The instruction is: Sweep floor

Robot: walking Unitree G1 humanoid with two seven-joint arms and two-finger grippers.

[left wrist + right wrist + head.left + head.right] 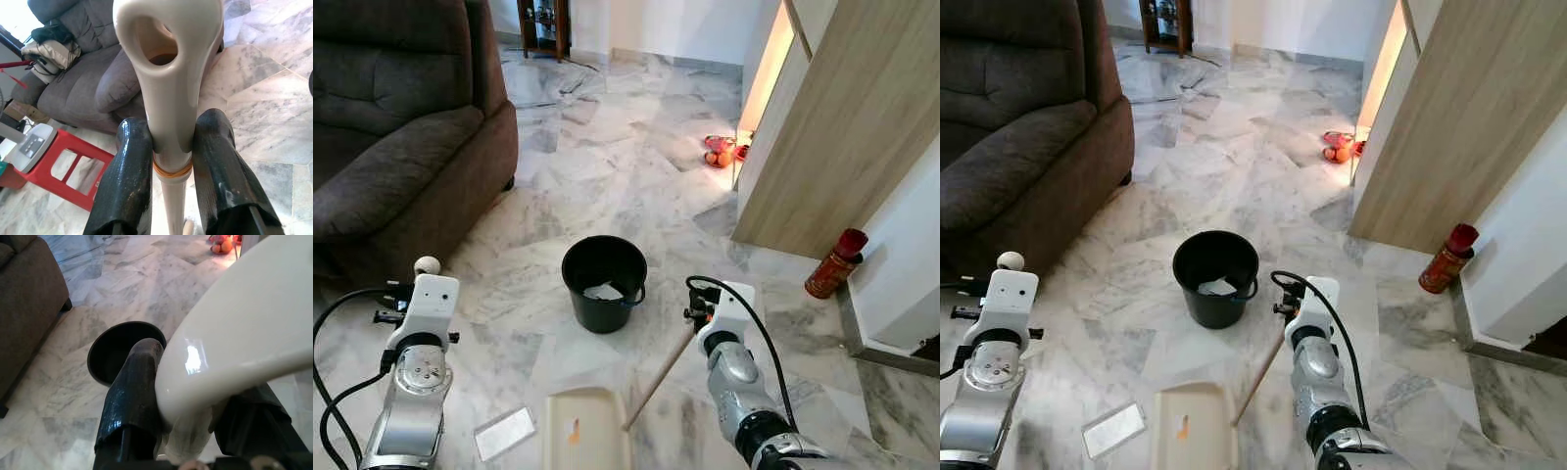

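Note:
A cream dustpan lies on the marble floor at the bottom centre, with a small orange scrap in it. Its wooden stick rises to my right gripper, which is shut on the stick's cream plastic grip. My left gripper is shut on another cream handle with a hanging hole at its end; what that handle belongs to is out of sight. A flat white piece lies on the floor left of the dustpan.
A black bucket with white paper inside stands just ahead. A brown sofa fills the left. On the right are a wooden cabinet, a red fire extinguisher and some oranges.

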